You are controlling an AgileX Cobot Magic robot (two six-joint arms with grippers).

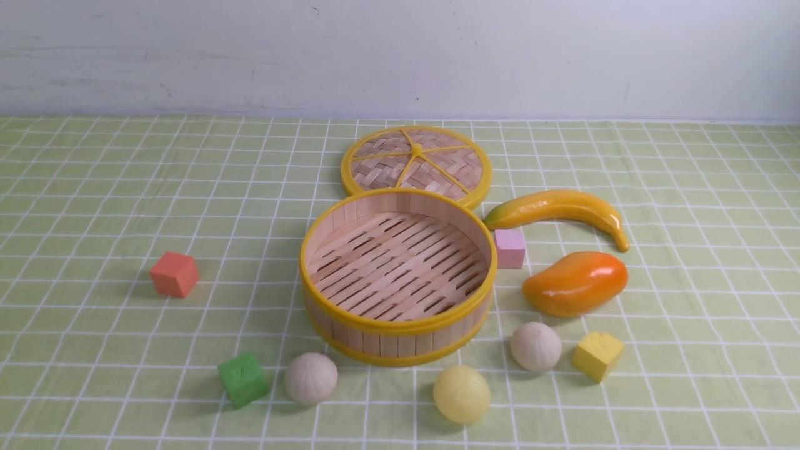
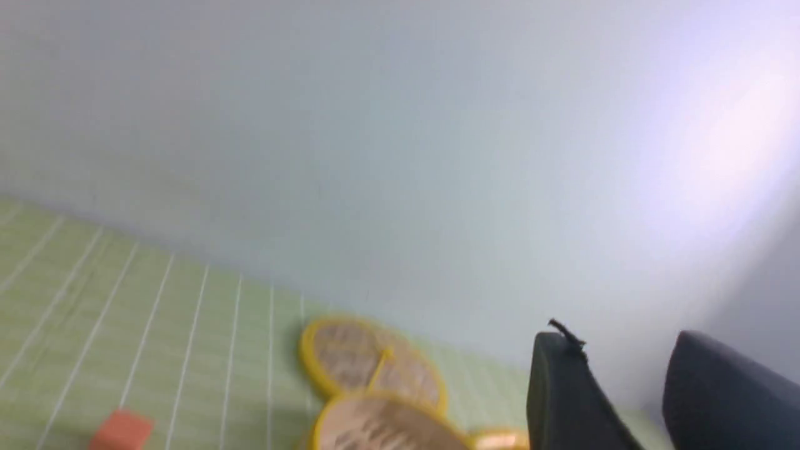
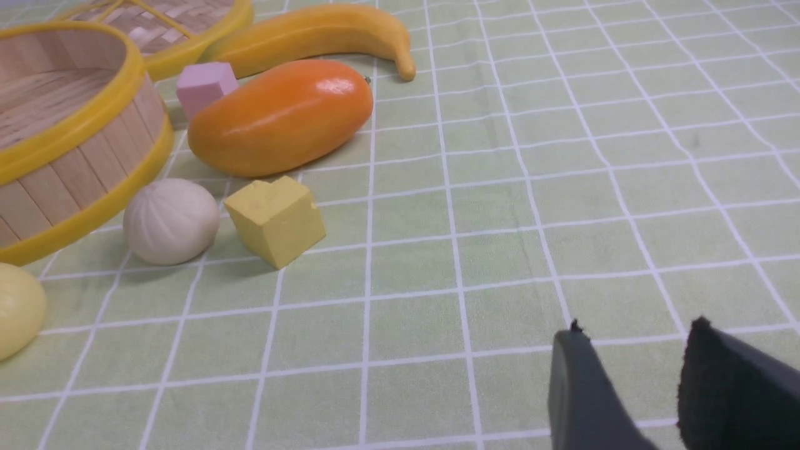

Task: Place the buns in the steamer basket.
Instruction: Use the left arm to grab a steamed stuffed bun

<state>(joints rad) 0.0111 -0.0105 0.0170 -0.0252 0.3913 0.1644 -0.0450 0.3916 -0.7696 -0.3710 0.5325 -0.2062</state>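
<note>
So here's where I'm at. The steamer basket (image 1: pixel 400 326) sits about mid-worktop on the green checked cloth (image 1: pixel 94 187), open side up. All three buns are outside it, on the cloth along its near side. One pleated off-white bun (image 1: pixel 310 377) is off the near-left, just beside a green cube (image 1: pixel 244 379). The smooth yellow bun (image 1: pixel 462 394) is the closest to me, a bit right of centre. The other pleated bun (image 1: pixel 535 347) is near-right, between the basket and a yellow cube (image 1: pixel 598 355).

The woven lid (image 1: pixel 415 164) lies flat right behind the basket. A banana (image 1: pixel 556 209) and a mango (image 1: pixel 575 282) are off to the right, with a pink cube (image 1: pixel 510 247) tucked against the basket wall between them. A coral-red cube (image 1: pixel 174 274) sits well apart on the left.

My left end effector (image 2: pixel 619 350) has its fingers spread with nothing between them. Its wrist view is blurry and mostly shows wall, with the lid and basket low in the picture. My right end effector (image 3: pixel 634 340) is spread and empty too, low over the cloth, well apart from the yellow cube and that near-right bun.
</note>
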